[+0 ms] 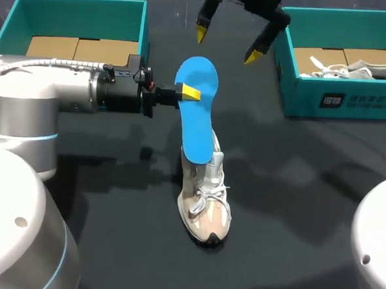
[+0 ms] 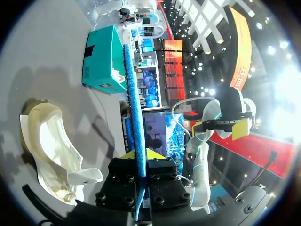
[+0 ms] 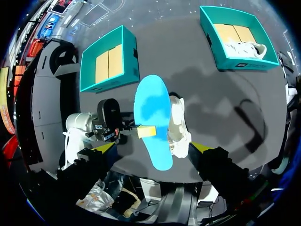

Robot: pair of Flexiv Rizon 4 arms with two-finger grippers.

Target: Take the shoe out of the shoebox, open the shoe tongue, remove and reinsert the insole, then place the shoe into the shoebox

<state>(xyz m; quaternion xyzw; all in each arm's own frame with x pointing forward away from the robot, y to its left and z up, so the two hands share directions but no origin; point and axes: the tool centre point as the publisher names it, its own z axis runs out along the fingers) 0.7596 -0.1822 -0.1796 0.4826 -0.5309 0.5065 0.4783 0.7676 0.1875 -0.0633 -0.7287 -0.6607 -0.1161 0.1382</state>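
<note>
My left gripper (image 1: pixel 186 92) is shut on the edge of a blue insole (image 1: pixel 196 112) and holds it in the air, its lower end over the heel of the shoe. The beige and white shoe (image 1: pixel 206 201) stands on the dark table, toe towards the front. In the left wrist view the insole (image 2: pixel 131 94) shows edge-on between the yellow tips, with the shoe (image 2: pixel 51 146) beside it. My right gripper (image 1: pixel 225 45) hangs open above and behind the insole, holding nothing. Its own view looks down on the insole (image 3: pixel 153 108) and shoe (image 3: pixel 179 127).
A teal shoebox (image 1: pixel 145 33) with cardboard inside stands at the back left. Another teal shoebox (image 1: pixel 340 101) at the back right holds a second white shoe (image 1: pixel 358 68). Bare dark table surrounds the standing shoe.
</note>
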